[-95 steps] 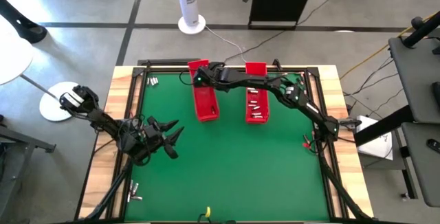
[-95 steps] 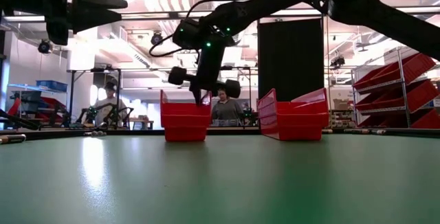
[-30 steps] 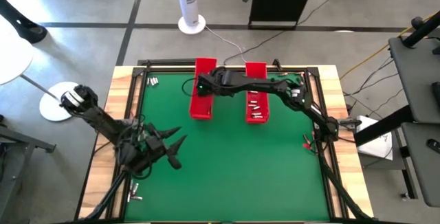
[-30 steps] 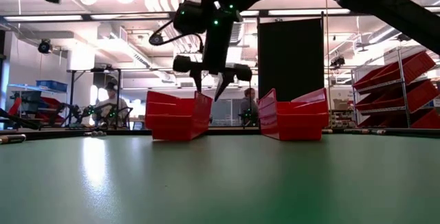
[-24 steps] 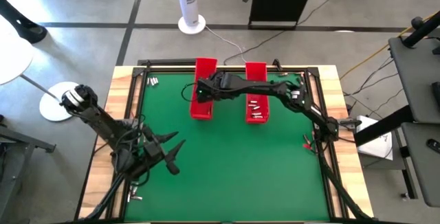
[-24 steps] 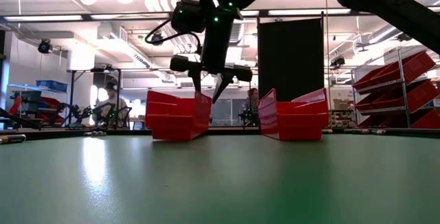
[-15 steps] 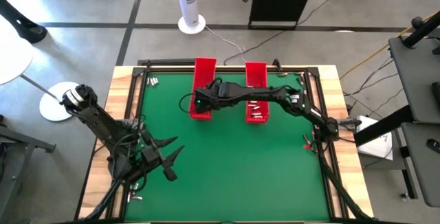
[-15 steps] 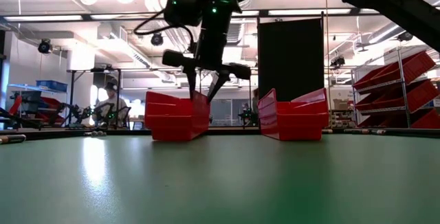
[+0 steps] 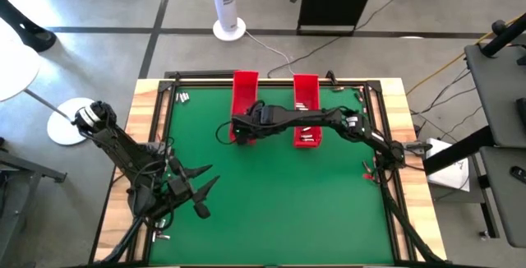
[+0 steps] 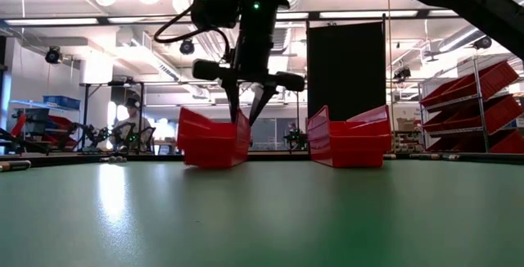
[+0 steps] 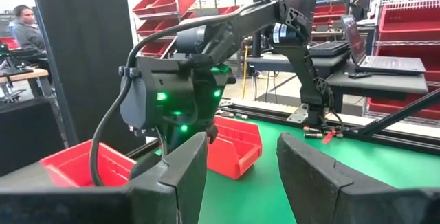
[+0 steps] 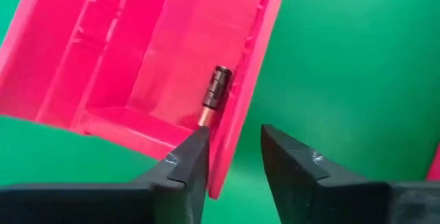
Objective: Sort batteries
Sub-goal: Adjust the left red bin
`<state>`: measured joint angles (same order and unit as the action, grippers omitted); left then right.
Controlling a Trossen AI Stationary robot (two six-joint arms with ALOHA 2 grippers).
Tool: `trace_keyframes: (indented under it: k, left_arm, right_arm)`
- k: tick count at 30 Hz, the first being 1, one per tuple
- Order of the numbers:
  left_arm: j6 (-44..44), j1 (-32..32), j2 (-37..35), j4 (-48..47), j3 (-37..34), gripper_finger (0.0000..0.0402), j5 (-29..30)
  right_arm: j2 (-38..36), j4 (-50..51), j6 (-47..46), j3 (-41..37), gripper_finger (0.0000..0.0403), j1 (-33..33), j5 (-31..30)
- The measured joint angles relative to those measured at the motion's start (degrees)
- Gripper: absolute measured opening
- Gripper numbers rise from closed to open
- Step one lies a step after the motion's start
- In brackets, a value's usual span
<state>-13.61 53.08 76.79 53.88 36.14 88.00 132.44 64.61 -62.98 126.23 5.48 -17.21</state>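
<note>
A battery (image 12: 217, 93) lies in the left tray (image 9: 244, 97); right gripper (image 12: 231, 157) straddles its wall, probably to move it.

Left gripper (image 9: 200, 192) waits spread near the table's left edge.

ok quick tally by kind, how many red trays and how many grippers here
red trays: 2 (left tray, right tray)
grippers: 2 (left gripper, right gripper)
total: 4

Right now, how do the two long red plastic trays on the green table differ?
The left red plastic tray has the right gripper straddling its wall; the right red plastic tray stands untouched. Both trays sit level in the low view. The left shows one battery, the right several batteries. Both are the same long shape.
</note>
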Motion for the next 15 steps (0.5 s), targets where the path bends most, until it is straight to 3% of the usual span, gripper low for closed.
trace_keyframes:
  k: [10,15]
  left_arm:
    - [0.2,0.15,0.0,-0.01,-0.08,0.0158,-0.01]
    - [0.84,0.15,0.0,-0.01,-0.1,0.0158,-0.02]
  right_arm:
    - [0.0,-0.5,-2.65,-0.01,0.003,-0.63,0.78]
    - [0.0,-0.56,-6.3,-0.01,0.0013,-1.5,0.78]
